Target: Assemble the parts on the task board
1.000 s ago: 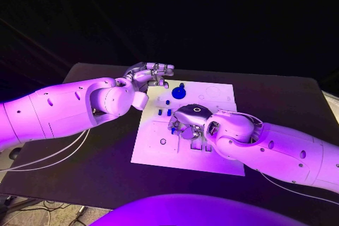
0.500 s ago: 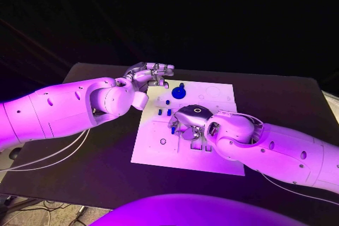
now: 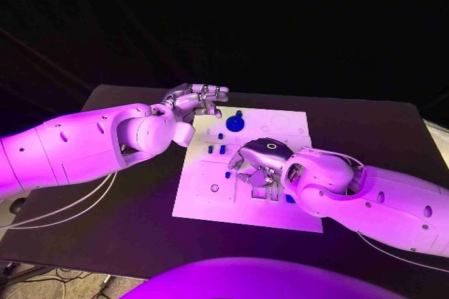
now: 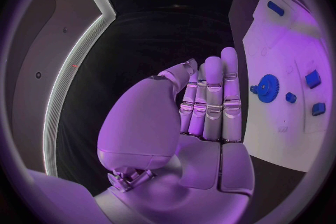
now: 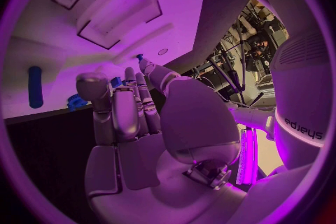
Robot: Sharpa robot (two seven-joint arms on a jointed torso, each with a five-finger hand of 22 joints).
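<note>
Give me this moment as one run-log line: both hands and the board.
left hand: open, at board's far edge | right hand: over board middle, grasp unclear | task board: blue gear on far part

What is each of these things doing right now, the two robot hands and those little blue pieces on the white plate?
left robot hand: open, fingers straight and together, holding nothing, beside the board's far left corner
right robot hand: over the board's middle, fingers down; cannot tell if it holds anything
task board: flat on the table
blue gear: lying on the board, untouched
small blue parts: on the board, untouched
</note>
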